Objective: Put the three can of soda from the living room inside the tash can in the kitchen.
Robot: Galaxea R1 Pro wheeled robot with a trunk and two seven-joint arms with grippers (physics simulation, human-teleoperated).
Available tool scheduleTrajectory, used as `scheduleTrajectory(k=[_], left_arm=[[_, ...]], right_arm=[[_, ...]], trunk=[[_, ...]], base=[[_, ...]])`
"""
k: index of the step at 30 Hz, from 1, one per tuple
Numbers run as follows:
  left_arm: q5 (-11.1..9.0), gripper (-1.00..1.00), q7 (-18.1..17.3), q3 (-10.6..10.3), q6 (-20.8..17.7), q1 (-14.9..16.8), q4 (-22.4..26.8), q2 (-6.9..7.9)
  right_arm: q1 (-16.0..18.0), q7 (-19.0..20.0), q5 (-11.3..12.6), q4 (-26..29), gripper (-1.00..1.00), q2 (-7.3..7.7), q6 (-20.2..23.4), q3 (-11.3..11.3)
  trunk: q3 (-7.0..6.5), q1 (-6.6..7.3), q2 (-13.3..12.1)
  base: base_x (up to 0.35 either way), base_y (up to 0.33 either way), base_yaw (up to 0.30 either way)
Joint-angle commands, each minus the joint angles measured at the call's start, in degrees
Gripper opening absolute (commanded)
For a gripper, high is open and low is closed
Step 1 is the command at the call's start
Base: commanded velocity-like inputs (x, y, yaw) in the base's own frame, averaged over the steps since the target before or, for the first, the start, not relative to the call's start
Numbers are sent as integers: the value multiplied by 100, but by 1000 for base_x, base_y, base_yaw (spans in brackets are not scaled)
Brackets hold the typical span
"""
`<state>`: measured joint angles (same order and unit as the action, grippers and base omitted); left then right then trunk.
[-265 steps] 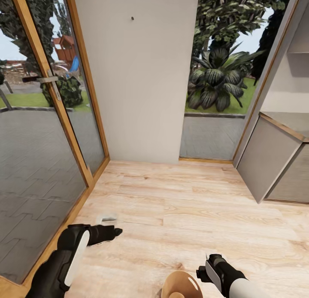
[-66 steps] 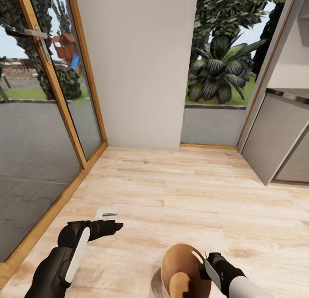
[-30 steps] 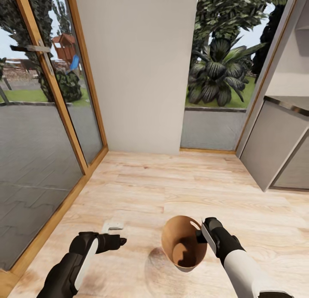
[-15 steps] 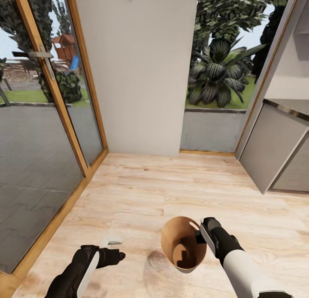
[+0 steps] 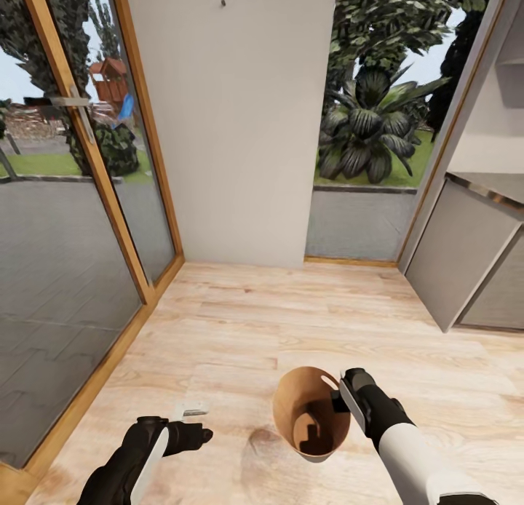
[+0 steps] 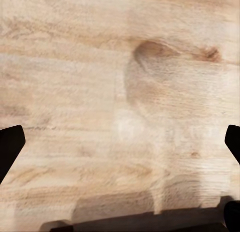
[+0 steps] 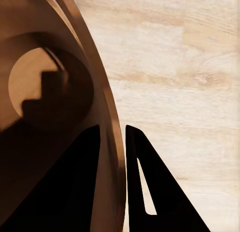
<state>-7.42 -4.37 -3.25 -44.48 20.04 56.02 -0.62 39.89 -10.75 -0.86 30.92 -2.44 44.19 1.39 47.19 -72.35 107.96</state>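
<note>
Head view: small round tapered bin with orange-brown wood-toned inside (image 5: 311, 412) held off pale wood plank floor (image 5: 291, 323), tilted, grey outside hidden; black right gripper (image 5: 340, 397) at its rim, fingertips obscured. Black left gripper (image 5: 204, 435) low, fingers unclear.

Left wrist view: fingers (image 6: 10, 149) at opposite frame edges, spread wide, holding nothing, floor beneath.

Right wrist view: jaws pinched on bin rim, one finger inside, one outside; bin interior in shadow.

Bare plank floor (image 5: 291, 323) ahead, glass doors (image 5: 73, 221) along its left edge, wall (image 5: 233, 126) at its far edge, cabinet (image 5: 466, 257) at right, bin (image 5: 311, 412) pinched by right gripper (image 5: 339, 402)
</note>
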Motion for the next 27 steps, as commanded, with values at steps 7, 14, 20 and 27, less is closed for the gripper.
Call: scheduleTrajectory(k=[7,14,20,27], left_arm=[[3,100,0,0,2,0,0,0],[4,100,2,0,7,0,1,0],[4,100,2,0,9,0,5,0],[4,100,6,-4,9,0,6,0]], right_arm=[[1,22,32,2,-100,1,1,-24],[1,24,36,2,-100,-1,2,-27],[1,29,41,2,-100,-2,2,-30],[1,28,44,2,-100,9,2,-37]], trunk=[[-129,155,-282],[-253,308,-563],[-343,440,-804],[-442,594,-1084]], base=[[0,0,0],[0,0,29],[0,0,196],[0,0,244]])
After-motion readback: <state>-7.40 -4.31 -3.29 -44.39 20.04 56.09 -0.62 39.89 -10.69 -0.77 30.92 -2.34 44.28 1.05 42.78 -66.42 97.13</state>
